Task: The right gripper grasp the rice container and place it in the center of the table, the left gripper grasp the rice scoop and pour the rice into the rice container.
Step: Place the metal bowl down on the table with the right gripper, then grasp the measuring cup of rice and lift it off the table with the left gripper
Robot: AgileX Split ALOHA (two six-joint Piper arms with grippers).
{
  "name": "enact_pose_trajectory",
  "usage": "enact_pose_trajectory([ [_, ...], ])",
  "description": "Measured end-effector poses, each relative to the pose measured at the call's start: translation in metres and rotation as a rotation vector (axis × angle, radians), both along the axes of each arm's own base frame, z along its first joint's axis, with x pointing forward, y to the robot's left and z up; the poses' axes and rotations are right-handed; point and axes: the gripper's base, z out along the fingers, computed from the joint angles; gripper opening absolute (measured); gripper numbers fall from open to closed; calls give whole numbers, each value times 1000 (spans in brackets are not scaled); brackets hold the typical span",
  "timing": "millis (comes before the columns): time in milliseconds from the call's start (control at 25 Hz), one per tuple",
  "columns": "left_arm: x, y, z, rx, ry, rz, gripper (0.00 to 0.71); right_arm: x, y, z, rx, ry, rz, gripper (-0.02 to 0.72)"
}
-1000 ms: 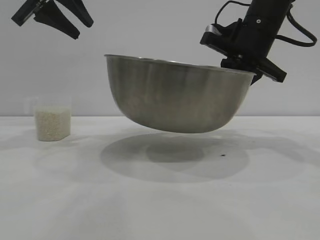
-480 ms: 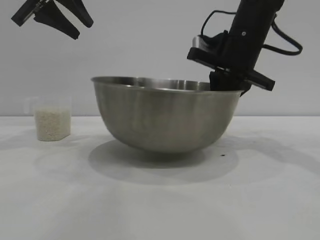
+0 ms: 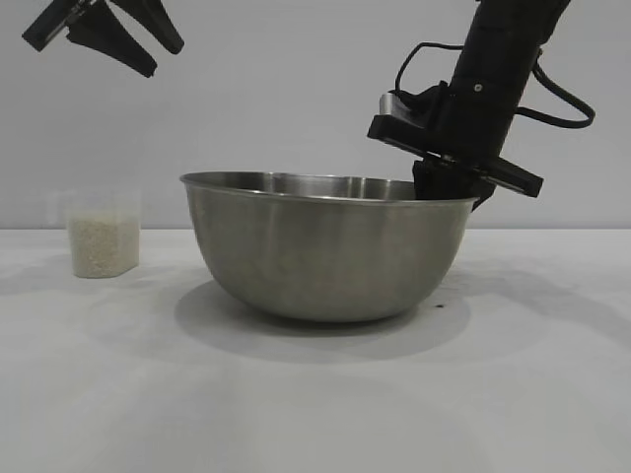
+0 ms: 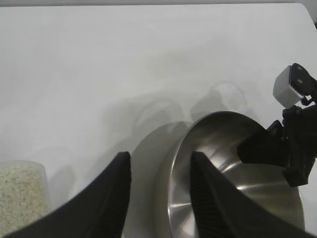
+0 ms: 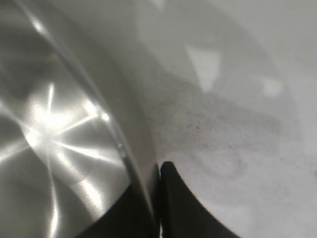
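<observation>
A white counter (image 3: 315,394) seen from the front. At far left stands the rice scoop (image 3: 103,235), a small clear cup filled with rice (image 3: 103,246). High above it hangs the left hand (image 3: 126,37), fingers parted, holding nothing. At centre the rice container (image 3: 325,246), a large steel bowl, rests upright on the counter. At its right rim sits the right hand (image 3: 446,187), one finger either side of the wall; whether it grips cannot be told.

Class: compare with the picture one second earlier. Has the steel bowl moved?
Yes. The rice container came down and leftward onto the table, closer to the rice scoop.
</observation>
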Motion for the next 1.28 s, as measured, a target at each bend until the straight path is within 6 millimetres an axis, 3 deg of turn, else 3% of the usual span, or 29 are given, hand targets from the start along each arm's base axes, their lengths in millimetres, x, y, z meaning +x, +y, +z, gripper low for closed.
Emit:
enact_pose_trajectory([
  [160, 0, 0, 0, 0, 0, 0, 241, 0, 0, 0, 0, 2, -4, 302],
  [320, 0, 0, 0, 0, 0, 0, 241, 0, 0, 3, 1, -1, -9, 294],
  [360, 0, 0, 0, 0, 0, 0, 241, -1, -1, 6, -4, -1, -5, 336],
  [760, -1, 0, 2, -1, -3, -3, 241, -10, -14, 62, -32, -103, 9, 321],
  [960, -8, 0, 16, 6, -24, -15, 241, -17, -18, 91, -32, -166, 9, 321],
  [1280, -21, 15, 19, 190, 52, 31, 241, -32, -28, 140, -54, -287, -17, 321],
])
